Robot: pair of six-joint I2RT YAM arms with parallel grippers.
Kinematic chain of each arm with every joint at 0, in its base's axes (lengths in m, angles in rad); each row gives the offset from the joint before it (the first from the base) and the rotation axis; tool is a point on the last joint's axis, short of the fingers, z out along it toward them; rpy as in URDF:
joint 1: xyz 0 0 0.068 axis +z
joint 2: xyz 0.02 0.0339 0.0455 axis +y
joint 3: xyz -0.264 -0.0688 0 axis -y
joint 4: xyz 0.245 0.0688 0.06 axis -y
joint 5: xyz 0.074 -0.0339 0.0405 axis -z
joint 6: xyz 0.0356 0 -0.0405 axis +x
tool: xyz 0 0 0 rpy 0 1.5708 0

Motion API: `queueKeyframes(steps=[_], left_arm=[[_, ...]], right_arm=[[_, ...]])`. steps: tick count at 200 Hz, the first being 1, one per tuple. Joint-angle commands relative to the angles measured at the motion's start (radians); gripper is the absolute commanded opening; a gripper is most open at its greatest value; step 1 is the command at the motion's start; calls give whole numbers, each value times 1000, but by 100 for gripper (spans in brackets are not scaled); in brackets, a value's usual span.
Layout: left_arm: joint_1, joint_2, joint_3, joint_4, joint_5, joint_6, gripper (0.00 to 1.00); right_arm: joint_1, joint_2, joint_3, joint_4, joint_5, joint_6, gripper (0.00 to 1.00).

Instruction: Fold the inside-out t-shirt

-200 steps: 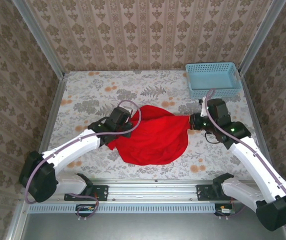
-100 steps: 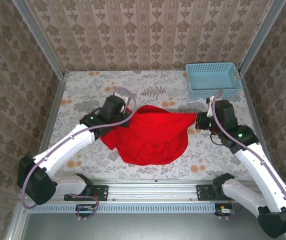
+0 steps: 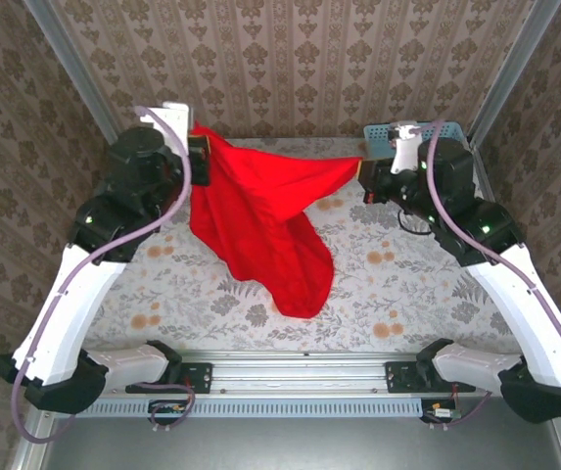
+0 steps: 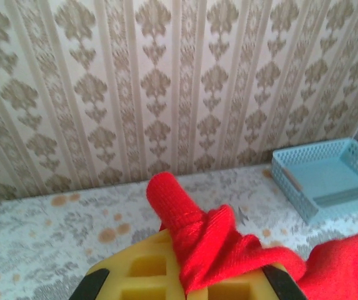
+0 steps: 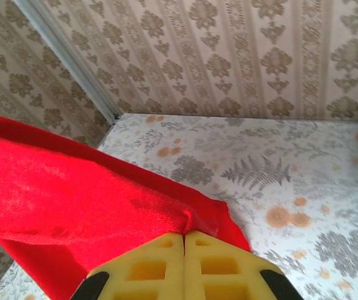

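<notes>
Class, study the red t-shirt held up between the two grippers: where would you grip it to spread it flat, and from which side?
Probably the hanging bottom tip of the t-shirt, pinched from the near side. The left gripper and right gripper hold its top edge stretched, so the cloth drapes to that one free point.

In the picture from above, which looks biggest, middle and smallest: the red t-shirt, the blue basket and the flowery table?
1. The table looks largest.
2. The t-shirt, held up and stretched, comes next.
3. The basket looks smallest, though the right arm hides part of it.
</notes>
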Motion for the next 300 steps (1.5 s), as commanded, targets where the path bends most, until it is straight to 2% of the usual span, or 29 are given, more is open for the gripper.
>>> queueKeyframes(steps=[1, 28, 59, 65, 79, 102, 115, 138, 168, 197, 223, 254, 300], left_arm=[[-21, -8, 28, -68, -11, 28, 0], [-149, 0, -124, -29, -1, -7, 0], [-249, 49, -365, 85, 143, -112, 0], [-257, 62, -403, 105, 172, -130, 6], [-263, 86, -494, 130, 195, -170, 26], [-200, 84, -625, 122, 174, -241, 50], [-133, 63, -688, 115, 180, -283, 57], [-26, 48, -750, 73, 149, -326, 67], [46, 90, -786, 49, 165, -358, 71], [63, 162, -814, 94, 229, -386, 71], [74, 232, -819, 123, 248, -403, 62], [84, 290, -813, 144, 269, -406, 46], [110, 293, -796, 158, 274, -396, 9]], right_arm=[[0, 30, 28, -47, 96, -25, 0], [-95, 16, -122, -15, 126, 16, 0], [-231, -9, -292, 6, 105, 54, 0], [-251, -20, -324, 12, 98, 61, 0], [-293, -40, -390, 21, 87, 80, 0], [-338, -81, -481, 36, 71, 101, 0], [-345, -99, -518, 47, 67, 101, 0], [-347, -106, -564, 59, 46, 96, 0], [-348, -108, -597, 74, 37, 98, 0], [-347, -115, -605, 74, 39, 94, 0], [-348, -125, -603, 66, 48, 92, 0], [-350, -127, -601, 54, 78, 89, 0], [-354, -135, -614, 49, 94, 88, 0]])
